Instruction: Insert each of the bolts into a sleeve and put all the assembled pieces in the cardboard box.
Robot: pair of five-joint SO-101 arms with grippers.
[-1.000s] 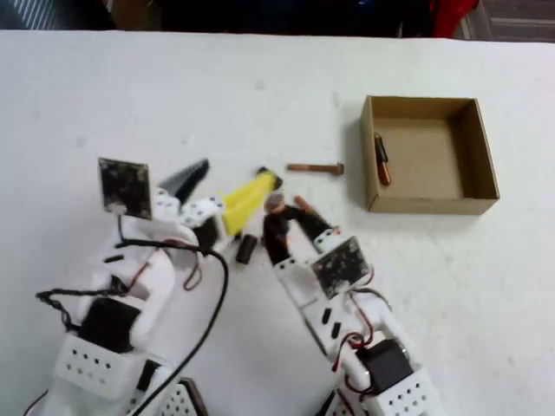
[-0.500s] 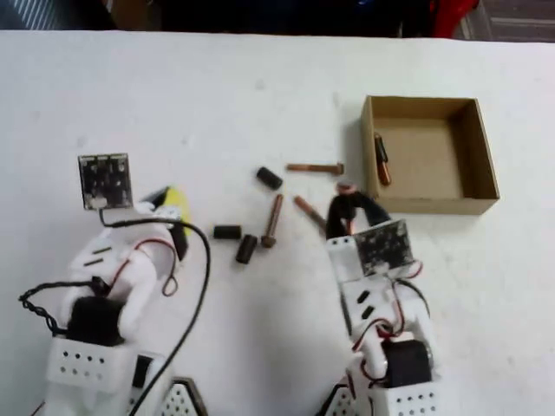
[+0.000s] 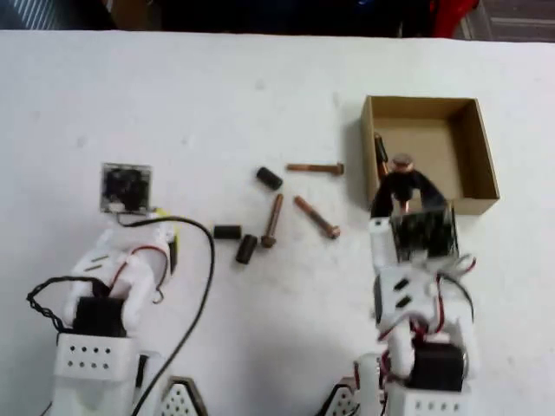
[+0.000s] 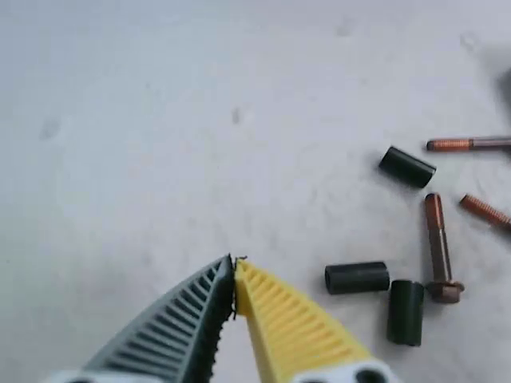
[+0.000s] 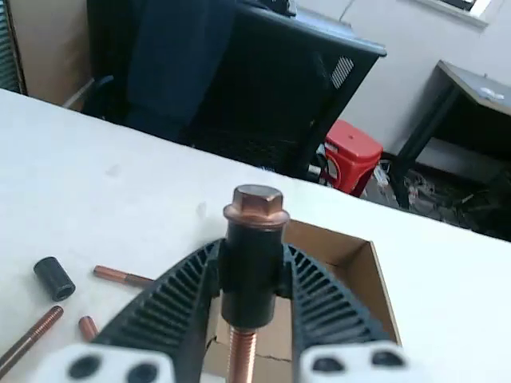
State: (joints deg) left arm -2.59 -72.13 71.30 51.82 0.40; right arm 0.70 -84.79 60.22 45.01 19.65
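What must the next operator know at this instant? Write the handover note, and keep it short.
Grippers: the left gripper is shut and empty, off to the side of the loose parts. The right gripper is shut on an assembled piece, bolt head up, at the near side of the cardboard box.
Done: one finished piece lies in the box, and a second is in the right gripper.
On the table: three bolts and three sleeves, all loose.
Left to do: release the held piece into the box, then sleeve and box the other three bolts.
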